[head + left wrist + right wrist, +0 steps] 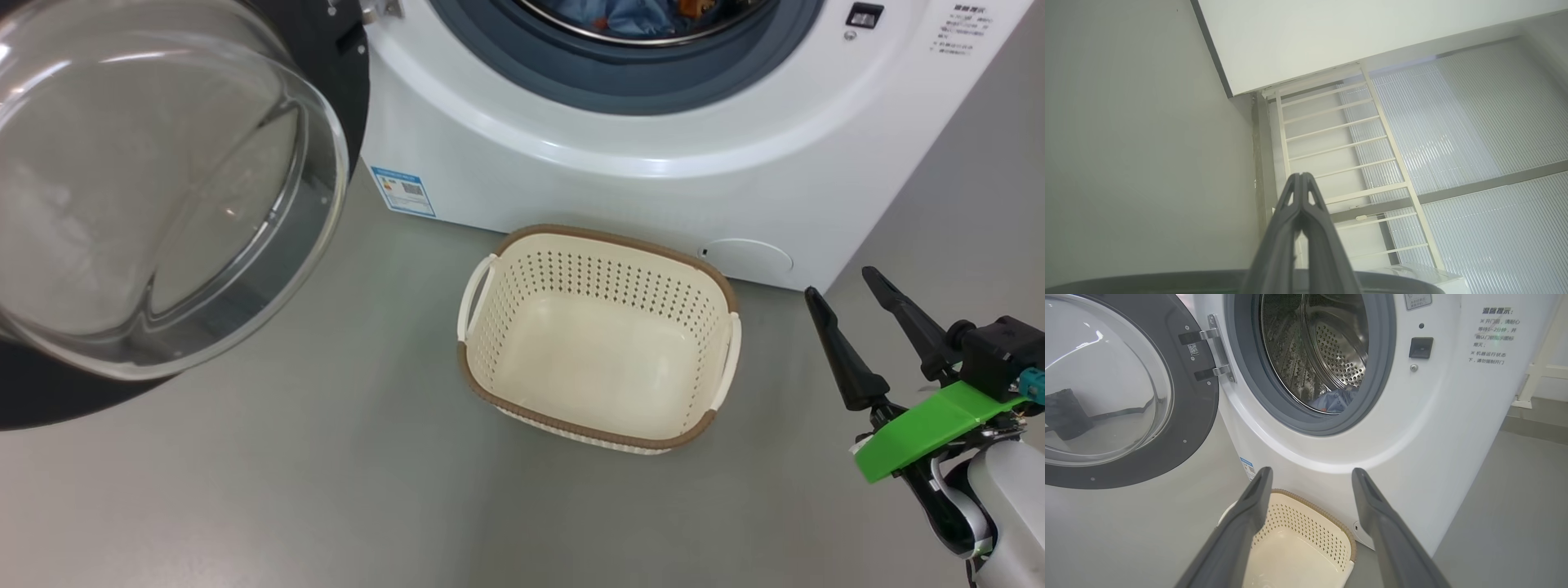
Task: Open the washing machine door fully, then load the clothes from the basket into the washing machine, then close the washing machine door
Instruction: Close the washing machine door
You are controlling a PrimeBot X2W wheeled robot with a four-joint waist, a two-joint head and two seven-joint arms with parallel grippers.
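Note:
The washing machine (653, 188) (1433, 428) stands with its door (155, 188) (1114, 392) swung wide open to the left, glass bowl bulging outward. Light blue clothes (637, 15) (1335, 401) lie inside the steel drum. The cream basket (600, 335) (1298, 543) sits on the floor in front of the machine with nothing in it. My right gripper (841, 286) (1310, 473) hangs open to the right of the basket, nothing between its fingers. My left gripper (1300, 175) is shut with nothing in it, pointing at a white wall, with a dark curved rim along the bottom of its view.
Grey floor (326, 490) spreads around the basket and to the right of the machine. A blue label sticker (402, 191) marks the machine's lower front. The left wrist view holds a white barred frame (1339, 139) and ribbed glass panels (1474, 122).

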